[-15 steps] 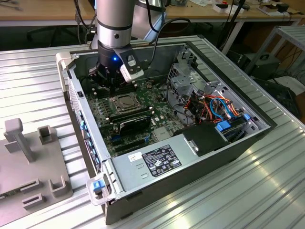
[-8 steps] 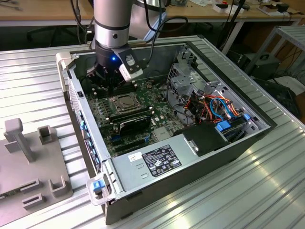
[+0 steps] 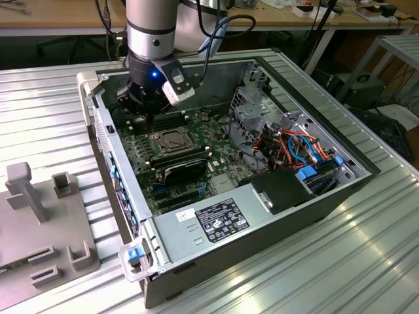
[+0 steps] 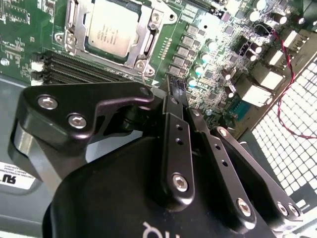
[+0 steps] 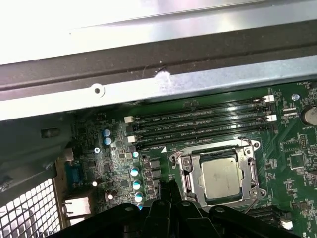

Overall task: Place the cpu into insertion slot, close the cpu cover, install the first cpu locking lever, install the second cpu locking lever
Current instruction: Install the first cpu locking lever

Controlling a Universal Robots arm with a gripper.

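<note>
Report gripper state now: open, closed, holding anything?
Gripper: jaws shut, nothing seen between them; tips hang just beside the cpu cover, which lies down over the seated cpu.

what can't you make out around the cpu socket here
- Contact pins: hidden under the cpu in both wrist views.
- cpu cover: one side cut off by the second wrist view's edge.
- Gripper tips: behind its own body in the exterior view.
- Locking levers: too thin to tell whether latched.
</note>
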